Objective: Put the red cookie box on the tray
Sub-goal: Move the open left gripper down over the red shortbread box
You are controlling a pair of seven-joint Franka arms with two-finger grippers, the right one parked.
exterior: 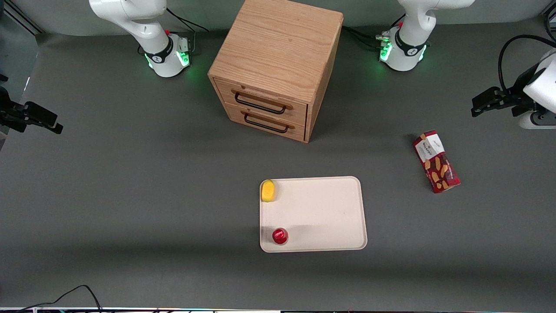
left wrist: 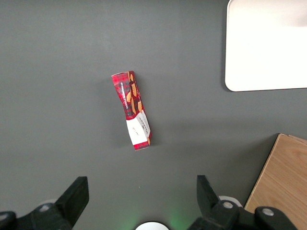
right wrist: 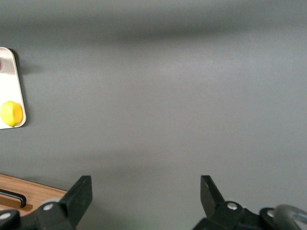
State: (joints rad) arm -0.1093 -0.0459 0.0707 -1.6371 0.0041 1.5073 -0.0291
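— What's closest to us on the table?

— The tray (exterior: 321,217), flat and cream-white with a low rim, on the grey table (exterior: 130,195). Two things sit on it, both along the short edge that faces the parked arm's end: a small round red-topped can (exterior: 280,236) in the nearer corner, and a yellow lemon-like fruit (exterior: 268,190) in the corner farther from us. The rest of the tray is bare.

— And the red cookie box?

— Not on the tray. The red cookie box (exterior: 435,161) lies flat on the table, well apart from the tray, toward the working arm's end and a bit farther from us than the tray. It's angled, with the white-label end pointing away from us and the cookie-picture end nearer.

— Where's the gripper?

— The gripper (left wrist: 141,199) hangs high above the table at the working arm's end, farther from us than the box. Its two black fingers (left wrist: 74,196) are spread wide with nothing between them, and they touch nothing. Looking down from the wrist, the box (left wrist: 134,110) lies on the table below, with a corner of the tray (left wrist: 264,48) off to one side.

— Anything farther back?

— A wooden cabinet (exterior: 278,61) with two drawers, each with a black handle (exterior: 260,104), both closed.
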